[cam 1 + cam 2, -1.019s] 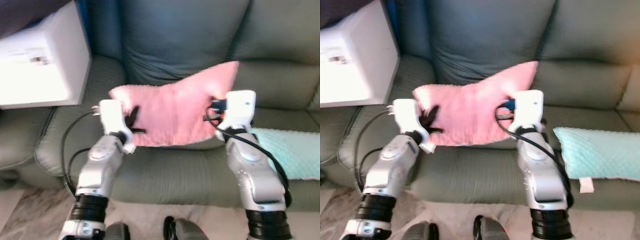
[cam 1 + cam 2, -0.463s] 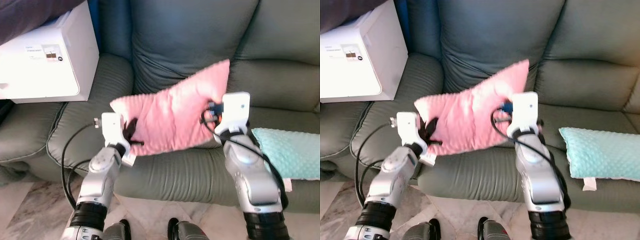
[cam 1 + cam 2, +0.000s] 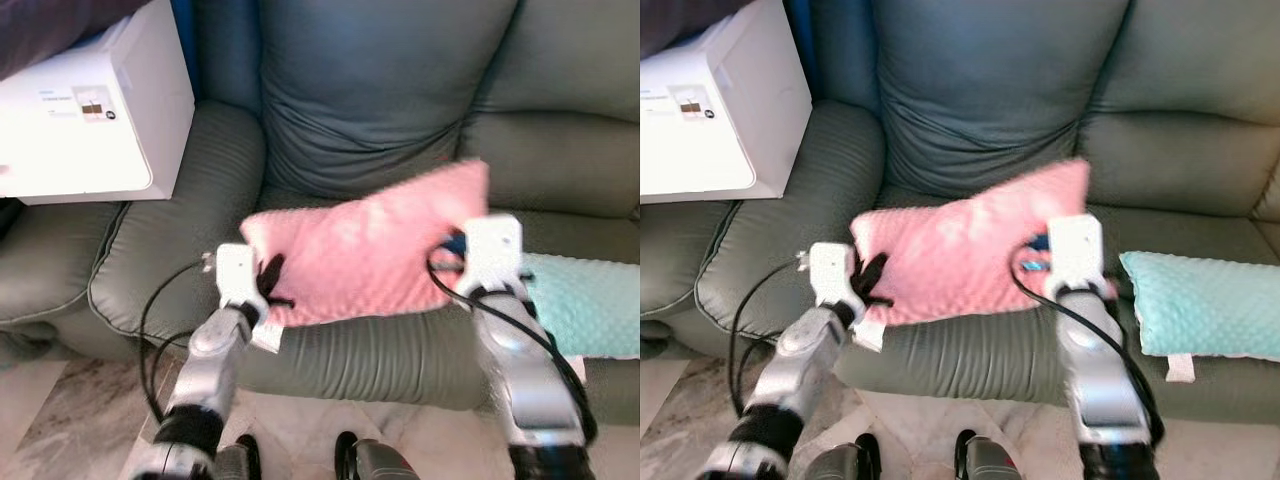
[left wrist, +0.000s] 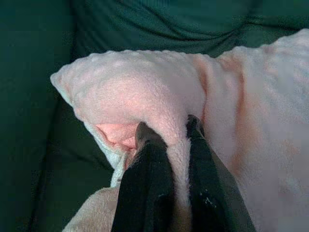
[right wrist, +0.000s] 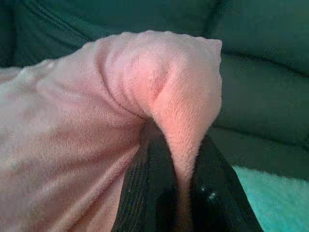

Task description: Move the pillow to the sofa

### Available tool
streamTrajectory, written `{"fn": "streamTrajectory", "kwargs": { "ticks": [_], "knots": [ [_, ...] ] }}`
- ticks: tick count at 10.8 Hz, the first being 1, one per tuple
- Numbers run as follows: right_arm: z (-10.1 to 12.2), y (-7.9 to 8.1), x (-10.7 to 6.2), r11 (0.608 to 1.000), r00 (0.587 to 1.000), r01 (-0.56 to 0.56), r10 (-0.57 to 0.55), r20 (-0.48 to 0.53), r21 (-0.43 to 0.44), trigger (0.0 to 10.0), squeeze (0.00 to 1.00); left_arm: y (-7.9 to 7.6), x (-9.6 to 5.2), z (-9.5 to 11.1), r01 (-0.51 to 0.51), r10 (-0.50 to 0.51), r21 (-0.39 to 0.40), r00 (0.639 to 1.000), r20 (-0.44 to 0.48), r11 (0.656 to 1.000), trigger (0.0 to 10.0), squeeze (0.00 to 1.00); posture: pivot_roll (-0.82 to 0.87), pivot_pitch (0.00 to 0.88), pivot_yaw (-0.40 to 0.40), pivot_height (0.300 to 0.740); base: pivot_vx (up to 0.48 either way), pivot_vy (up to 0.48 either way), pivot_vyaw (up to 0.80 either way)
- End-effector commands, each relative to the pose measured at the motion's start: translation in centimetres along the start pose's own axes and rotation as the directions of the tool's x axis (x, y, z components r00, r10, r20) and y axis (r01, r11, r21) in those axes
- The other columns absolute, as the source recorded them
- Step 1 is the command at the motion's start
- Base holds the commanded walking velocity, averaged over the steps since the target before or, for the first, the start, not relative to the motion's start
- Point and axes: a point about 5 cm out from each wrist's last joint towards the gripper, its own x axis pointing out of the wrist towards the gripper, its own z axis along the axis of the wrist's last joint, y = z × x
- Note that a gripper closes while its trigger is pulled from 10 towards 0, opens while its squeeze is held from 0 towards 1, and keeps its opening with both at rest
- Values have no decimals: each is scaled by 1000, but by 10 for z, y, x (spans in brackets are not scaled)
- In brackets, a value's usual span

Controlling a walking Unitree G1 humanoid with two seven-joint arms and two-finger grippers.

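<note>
Left eye view is showing both grippers pinching the pillow (image 3: 365,255) over the sofa (image 3: 380,120) seat, its underside hidden. Left gripper (image 4: 169,137) is clamping fabric near one corner; right gripper (image 5: 176,145) is squeezing a fold at the other end, its fingertips buried in fabric. Teal cushion (image 3: 1200,305) is lying beside it, cut off by the frame. White box (image 3: 85,115) is sitting on the armrest.

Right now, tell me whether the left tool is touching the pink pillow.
Touching. The left wrist view shows the left tool pinching a fold of the pink pillow between its two black fingers, with the fabric pressed against both.
</note>
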Motion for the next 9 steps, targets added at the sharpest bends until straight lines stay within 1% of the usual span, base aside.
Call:
{"fn": "streamTrajectory", "kwargs": {
  "ticks": [1, 3, 4, 5, 6, 7, 8, 9],
  "knots": [
    [-2, -7, -3, 999, 999, 40, -40, 4, 10, 10000, 0, -2, -1, -8, 15, -15, 16, 1000, -12, 1000, 10000, 0, -170, 254, -37, 740, 0, 0, 0],
    [-7, 1, -14, 998, 1000, 13, -14, 12, 59, 10000, 0, -2, 4, -4, 14, -14, 10, 1000, 7, 1000, 10000, 0, -171, 281, -22, 740, 0, 0, 0],
    [-8, 2, -17, 997, 1000, 19, -21, 17, 71, 10000, 0, -3, 6, -2, 15, -15, 10, 1000, 17, 1000, 10000, 0, -179, 294, -15, 740, 0, 0, 0],
    [-13, -3, -21, 996, 999, 47, -48, 6, 69, 10000, 0, -9, 11, 0, 26, -27, 20, 999, 32, 999, 10000, 0, -184, 303, -11, 740, 0, 0, 0],
    [-16, -7, -26, 995, 997, 77, -77, 1, 71, 10000, 0, -15, 16, 1, 33, -33, 14, 999, 35, 999, 10000, 0, -187, 312, -7, 740, 0, 0, 0],
    [-17, -10, -27, 993, 996, 93, -94, 5, 72, 10000, 0, -19, 19, 3, 44, -44, 16, 998, 44, 999, 10000, 0, -191, 317, -4, 740, 0, 0, 0],
    [-8, -13, -29, 991, 992, 113, -117, 51, 71, 10000, 0, -24, 23, 15, 58, -58, 7, 994, 91, 998, 10000, 0, -196, 318, 0, 740, 0, 0, 0],
    [6, -14, -29, 992, 984, 123, -127, 125, 34, 10000, 0, -26, 24, 27, 70, -67, -12, 987, 145, 997, 10000, 0, -194, 314, 1, 740, 0, 0, 0]
  ]
}}
